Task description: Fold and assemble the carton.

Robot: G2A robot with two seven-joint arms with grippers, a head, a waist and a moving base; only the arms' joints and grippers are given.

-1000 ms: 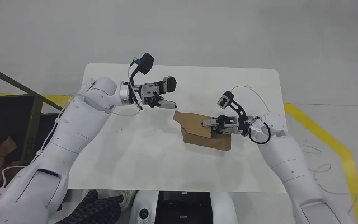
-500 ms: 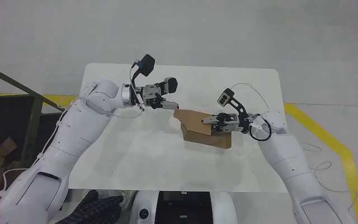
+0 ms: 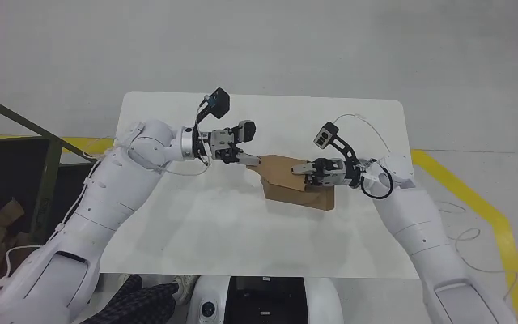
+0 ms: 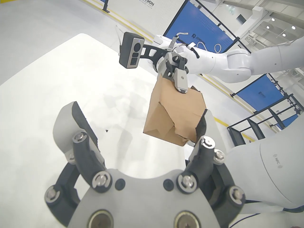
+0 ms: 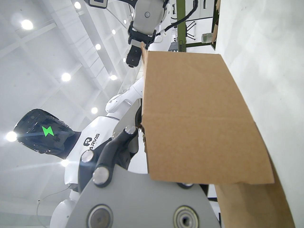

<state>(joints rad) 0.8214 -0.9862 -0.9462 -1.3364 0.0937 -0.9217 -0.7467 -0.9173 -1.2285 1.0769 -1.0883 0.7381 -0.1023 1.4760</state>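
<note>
brown carton (image 3: 293, 183), partly folded, one end unclosed, near the table's (image 3: 202, 231) centre.

The carton (image 3: 295, 185) sits near the middle of the table (image 3: 202, 235), a little to the right of centre, its length running left to right; whether it rests fully on the surface cannot be told. The left gripper (image 3: 249, 156) stands at the carton's left end, by the far corner, its jaws spread: one finger touches that corner and the other hangs over bare table beside it. The right gripper (image 3: 303, 170) comes in from the right and lies over the carton's right half, closed on a panel there. The two grippers face each other along the carton.
</note>
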